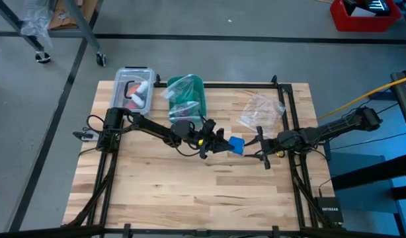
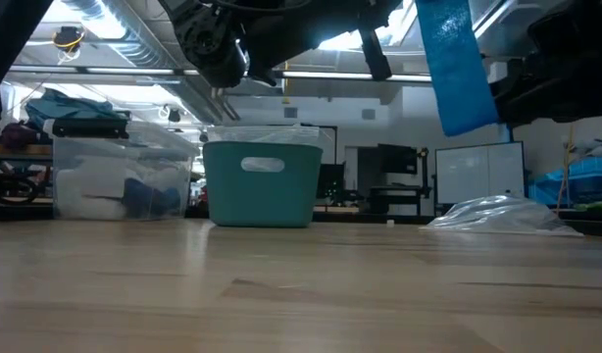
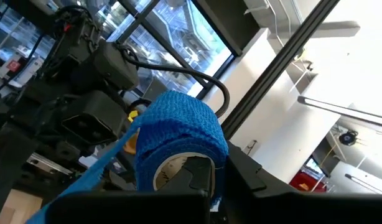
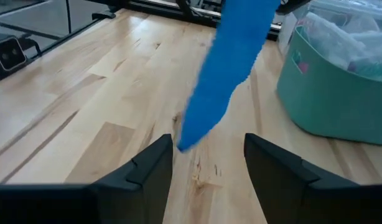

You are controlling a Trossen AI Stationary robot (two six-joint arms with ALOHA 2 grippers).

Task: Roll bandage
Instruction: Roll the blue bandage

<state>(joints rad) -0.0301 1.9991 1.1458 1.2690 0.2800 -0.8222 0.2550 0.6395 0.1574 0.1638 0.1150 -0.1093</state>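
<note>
Blue, soft, stretchy fabric bandage point(image 3: 178, 140) held mid-air over the wooden tabletop point(image 1: 190, 192), roll pinched in the left gripper point(image 1: 219, 141); right gripper point(image 4: 206, 163) fingers spread (tail dangling between). Risk: tail swings clear, roll loosens.

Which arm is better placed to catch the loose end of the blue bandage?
The right. The left gripper is already shut on the bandage roll, lifted off the table. The right gripper is open, with the hanging strip just ahead of its gap.
</note>
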